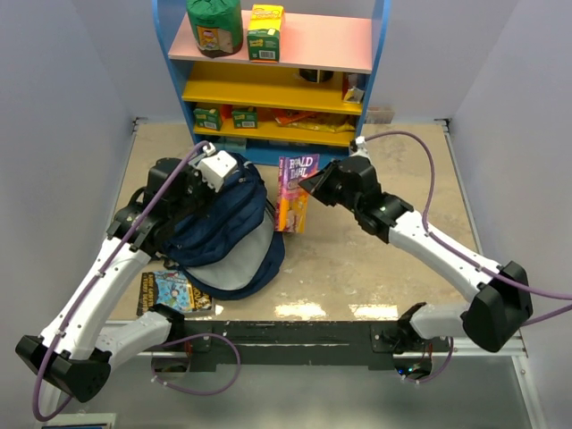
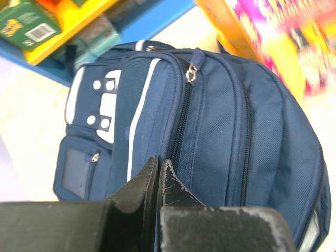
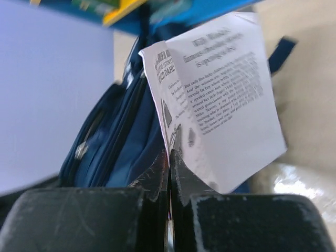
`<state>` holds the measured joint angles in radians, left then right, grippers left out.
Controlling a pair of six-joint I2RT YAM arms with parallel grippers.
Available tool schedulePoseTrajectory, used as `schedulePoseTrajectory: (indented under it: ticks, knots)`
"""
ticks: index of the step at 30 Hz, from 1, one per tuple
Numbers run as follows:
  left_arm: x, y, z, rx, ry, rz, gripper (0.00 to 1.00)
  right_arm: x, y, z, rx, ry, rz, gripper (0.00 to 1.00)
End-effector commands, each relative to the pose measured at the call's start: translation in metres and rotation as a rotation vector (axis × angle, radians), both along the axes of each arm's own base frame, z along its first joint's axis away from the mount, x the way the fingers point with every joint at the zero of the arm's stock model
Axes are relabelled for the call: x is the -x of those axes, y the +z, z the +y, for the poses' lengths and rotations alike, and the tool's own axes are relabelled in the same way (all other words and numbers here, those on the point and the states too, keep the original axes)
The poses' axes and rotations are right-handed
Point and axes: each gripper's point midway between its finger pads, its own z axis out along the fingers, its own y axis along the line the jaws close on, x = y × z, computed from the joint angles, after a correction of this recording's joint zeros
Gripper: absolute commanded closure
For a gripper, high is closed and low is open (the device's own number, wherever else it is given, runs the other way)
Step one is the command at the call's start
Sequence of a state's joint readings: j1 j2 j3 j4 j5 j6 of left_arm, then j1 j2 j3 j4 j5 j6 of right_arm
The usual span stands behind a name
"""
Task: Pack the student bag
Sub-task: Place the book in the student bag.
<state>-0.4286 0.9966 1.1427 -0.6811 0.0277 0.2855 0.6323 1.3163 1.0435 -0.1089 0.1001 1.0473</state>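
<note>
Top external view: the large navy blue fabric backpack with grey-white patches (image 1: 234, 239) lies slumped on the beige counter (image 1: 357, 268), left of centre, in front of the blue and yellow shelf unit (image 1: 268, 89). A flat colourful picture book (image 1: 174, 290) lies on the counter at the backpack's near left edge.

The left gripper (image 2: 159, 169) sits at the far, upper end of the backpack. Its jaws are pressed together. You cannot tell from the left wrist view whether any fabric is nipped between them.

The right gripper (image 3: 169, 157) has its jaws closed on the right-hand edge of a thin paperback book with a pink and yellow cover (image 1: 293, 192). The book is held upright just beside the backpack's right flank.

Handling notes:
- Expect the backpack to be soft and floppy. It will likely sag and fold shut when released.
- Take hold at a reinforced seam or zip edge near the crown, not at loose panel cloth. The metal zip pull (image 2: 191, 73) marks that region.
- You cannot tell from these views whether any compartment stands open.
- Treat the paperback as light and flexible. Held by one edge, it may pivot or bend on contact with the fabric.
</note>
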Motion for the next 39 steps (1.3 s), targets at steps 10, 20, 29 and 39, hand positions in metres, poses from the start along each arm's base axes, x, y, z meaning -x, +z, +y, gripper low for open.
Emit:
schedulePoseTrajectory:
  ticks: [10, 20, 29, 39]
  knots:
    - [-0.015, 0.124, 0.021, 0.159, 0.159, -0.354, 1.00, 0.103, 0.053, 0.086, -0.191, 0.251, 0.031, 1.00]
    - [-0.002, 0.128, 0.007, 0.202, 0.069, -0.326, 1.00, 0.115, 0.039, 0.177, -0.256, 0.411, 0.038, 1.00]
    - [0.002, 0.130, 0.013, 0.212, 0.073, -0.334, 1.00, 0.087, 0.032, 0.251, -0.141, 0.534, -0.047, 1.00]
    - [0.005, 0.118, 0.006, 0.229, 0.041, -0.287, 1.00, 0.084, -0.031, 0.242, 0.005, 0.510, -0.013, 1.00]
